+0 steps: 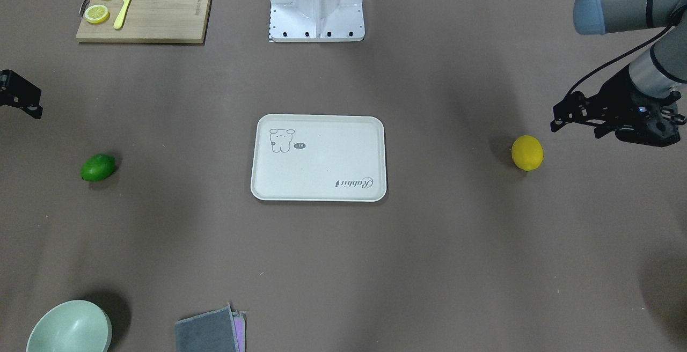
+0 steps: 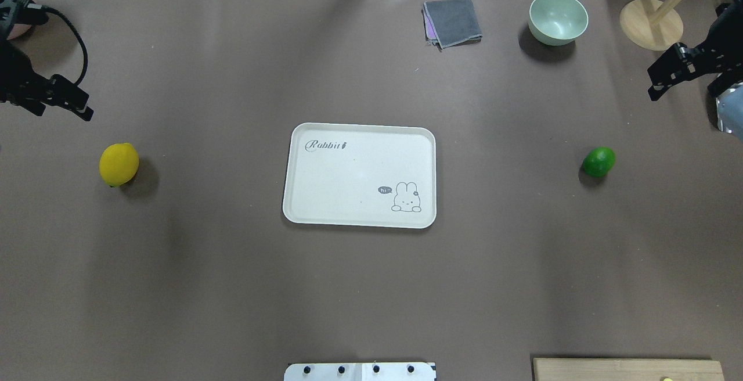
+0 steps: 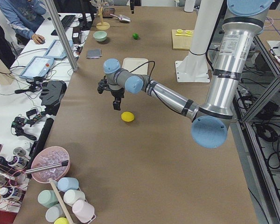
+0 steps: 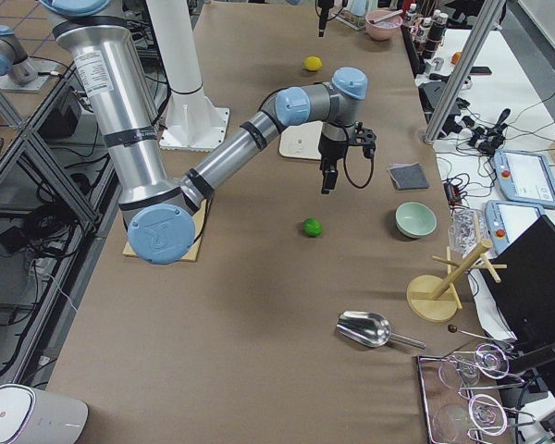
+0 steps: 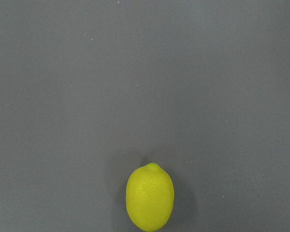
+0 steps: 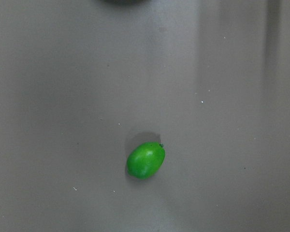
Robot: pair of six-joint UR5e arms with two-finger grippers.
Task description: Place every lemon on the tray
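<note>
On table: two lemons — yellow lemon (image 2: 118,164), green lemon (image 2: 598,161); one tray (image 2: 360,175).

Two arms of the same build: brushed silver tube links (image 3: 233,65) with dark bands at the joints, pale blue round joint caps (image 3: 208,132), and a small printed label (image 3: 230,45) on the near left arm's upper link. The matte black two-finger left hand (image 3: 115,103) and the matching black right hand (image 4: 326,182) each have a thin black cable (image 2: 85,56) looping off the wrist. Both arms hang off a white column (image 3: 206,32) on a white flanged base plate (image 1: 316,26) with a row of black screws (image 1: 307,34) along its edge.
</note>
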